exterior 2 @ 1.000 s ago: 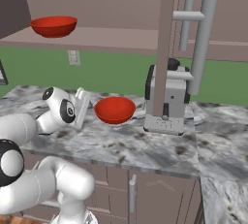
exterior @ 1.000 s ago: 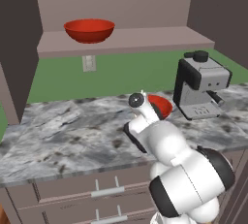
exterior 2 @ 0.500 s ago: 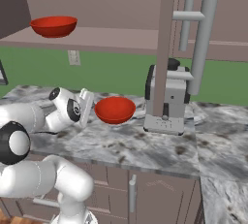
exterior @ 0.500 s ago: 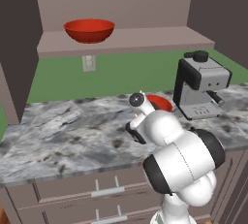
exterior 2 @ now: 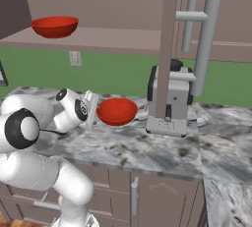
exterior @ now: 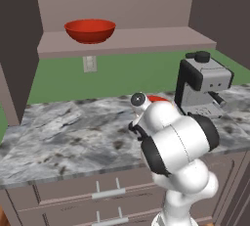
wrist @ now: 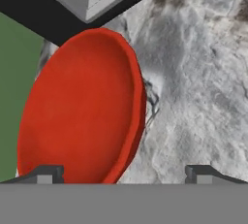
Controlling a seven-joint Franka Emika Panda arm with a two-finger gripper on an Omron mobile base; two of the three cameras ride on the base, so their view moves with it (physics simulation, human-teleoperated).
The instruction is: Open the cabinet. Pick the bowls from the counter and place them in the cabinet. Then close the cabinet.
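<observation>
Claw (wrist: 123, 173): mine, spread wide, gripping nothing — one fingertip (wrist: 46, 173) before the near bowl's rim.
Near bowl (exterior 2: 117, 111): red, on the marbled tabletop (exterior 2: 147, 147), just beside the coffee machine (exterior 2: 171, 98).
Far bowl (exterior: 90, 30): on the cabinet (exterior: 122, 41) shelf — doors open.

1 red bowl (exterior 2: 117, 111) on counter (exterior 2: 147, 147), 1 (exterior 2: 54, 26) on cabinet shelf (exterior 2: 98, 37)

Green wall (exterior: 122, 76), white wall socket (exterior: 89, 63), coffee machine (exterior: 202, 84), brown drawer fronts (exterior: 97, 191)
</observation>
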